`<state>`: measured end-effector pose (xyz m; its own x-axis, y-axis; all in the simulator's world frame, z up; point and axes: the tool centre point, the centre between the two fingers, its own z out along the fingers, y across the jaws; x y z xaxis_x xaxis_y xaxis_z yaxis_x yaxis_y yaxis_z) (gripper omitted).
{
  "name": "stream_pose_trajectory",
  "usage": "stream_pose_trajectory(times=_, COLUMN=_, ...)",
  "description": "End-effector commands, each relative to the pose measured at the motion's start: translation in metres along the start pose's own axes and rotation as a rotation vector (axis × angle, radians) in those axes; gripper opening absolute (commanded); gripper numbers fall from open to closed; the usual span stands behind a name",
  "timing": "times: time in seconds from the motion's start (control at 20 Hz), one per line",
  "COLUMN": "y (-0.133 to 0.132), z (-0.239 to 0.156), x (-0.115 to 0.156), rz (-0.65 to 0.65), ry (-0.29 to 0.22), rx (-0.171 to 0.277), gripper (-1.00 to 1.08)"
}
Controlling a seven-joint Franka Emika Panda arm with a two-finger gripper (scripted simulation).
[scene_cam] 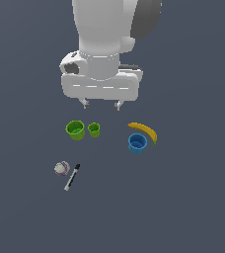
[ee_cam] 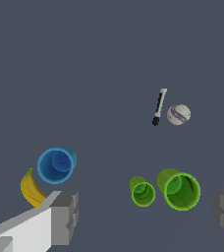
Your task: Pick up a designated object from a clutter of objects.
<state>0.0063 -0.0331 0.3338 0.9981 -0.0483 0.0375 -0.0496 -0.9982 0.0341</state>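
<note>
A flat, dark slate-grey floor [scene_cam: 193, 207] fills both views with no seam, wall or edge in sight. The arm [scene_cam: 107, 34] hangs over the far side of the clutter, its gripper [scene_cam: 101, 104] held above the floor and apart from every object, fingers spread wide with nothing between them; in the wrist view one finger [ee_cam: 64, 218] sits at one border and the other is cut off at the opposite border. The big green cup [scene_cam: 75, 130] stands upright, mouth open, on the exterior view's left of the group, with the small green cup [scene_cam: 94, 130] just beside it on its right, the two close but whether they touch cannot be told. Well apart, toward the exterior view's right, the blue cup [scene_cam: 137, 143] stands upright with the banana [scene_cam: 144, 131] curving along its far side, close to it but not touching. Nearer the camera and to the left lie the ball [scene_cam: 61, 168] and the marker [scene_cam: 72, 177], close together yet separate, the marker's black cap pointing toward the cups. Bare floor lies between the green pair and the blue cup, and between the cups and the ball, and wide open floor surrounds the whole group. The arm's upper links run out of the exterior view, and in the wrist view the near finger covers part of the banana.
</note>
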Motion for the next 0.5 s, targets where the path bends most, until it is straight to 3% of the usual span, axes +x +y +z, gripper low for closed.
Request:
stream_pose_trajectory(times=0.0, y=0.0000, z=0.0000, x=0.0000, rz=0.000, ry=0.000, rx=0.000, gripper=0.28)
stream_pose_trajectory(times=0.45, y=-0.0057, z=-0.0035, x=0.0023, rz=-0.025, ry=0.016, rx=-0.012, gripper=0.28)
